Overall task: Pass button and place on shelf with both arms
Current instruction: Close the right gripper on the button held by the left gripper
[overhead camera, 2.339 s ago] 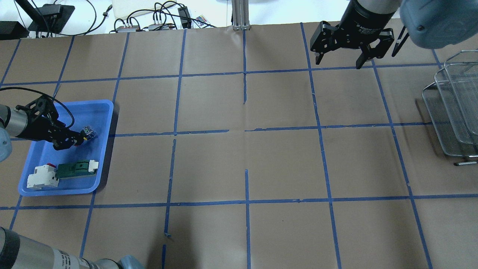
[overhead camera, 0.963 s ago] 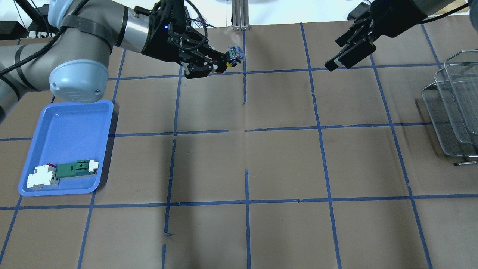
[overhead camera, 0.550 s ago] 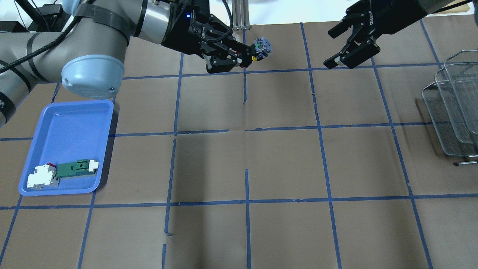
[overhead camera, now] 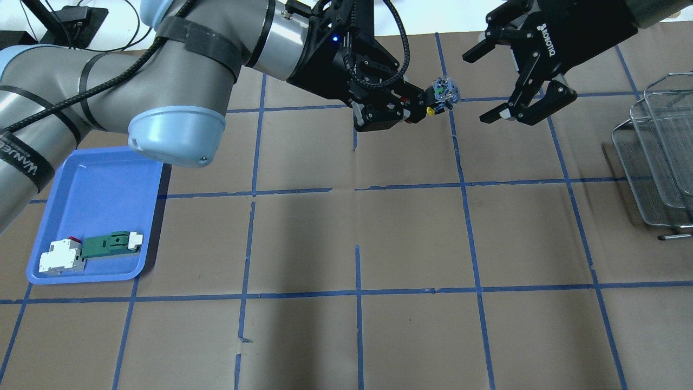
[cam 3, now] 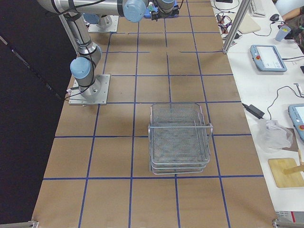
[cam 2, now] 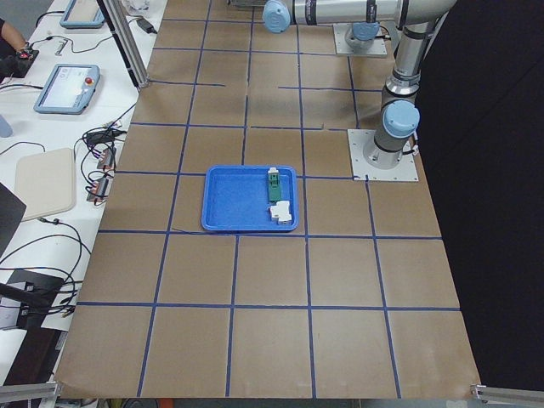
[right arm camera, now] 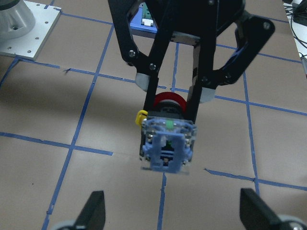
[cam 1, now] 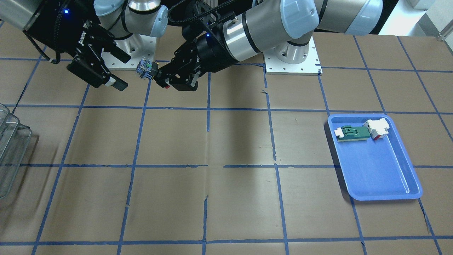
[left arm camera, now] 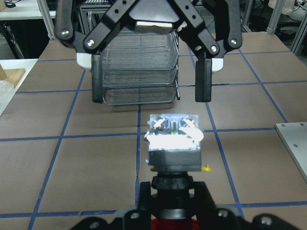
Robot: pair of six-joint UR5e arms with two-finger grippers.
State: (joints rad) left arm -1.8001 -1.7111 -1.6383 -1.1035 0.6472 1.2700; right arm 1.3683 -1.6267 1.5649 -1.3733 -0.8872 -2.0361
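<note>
Change: Since the earlier overhead pictures, the left gripper point(overhead camera: 419, 105) has carried the button point(overhead camera: 445, 96) out of the tray point(overhead camera: 97, 195) and across toward 3 o'clock, to the far middle of the table point(overhead camera: 411, 233). The right gripper point(overhead camera: 482, 86) has turned its open mouth to face the button.
Done: The pick-up is finished, and the button is held out in mid-air for the pass.
Left to do: The right gripper has not yet taken hold. By my reading, the hand-over, the left gripper's release, the carry and the placing on the shelf point(overhead camera: 658, 162) all remain.
Tray: It lies at the far left of the overhead view, at about 8 o'clock from the left gripper. In it lie a green part point(overhead camera: 111, 244) and a white part point(overhead camera: 60, 259).
Left gripper: It is clamped on the button's red cap and black collar. It points toward 3 o'clock, raised above the table.
Button: It is held off the table. Its blue-and-white block sticks out past the left gripper at 3 o'clock and faces the right gripper.
Right gripper: It is at 3 o'clock of the button, near it but not touching, with its fingers spread wide. In its wrist view the block sits centred ahead of the fingertips point(right arm camera: 94, 211), not yet between them.
Shelf: It stands at the far right edge, about 4 o'clock from the right gripper, well apart from the button.
</note>
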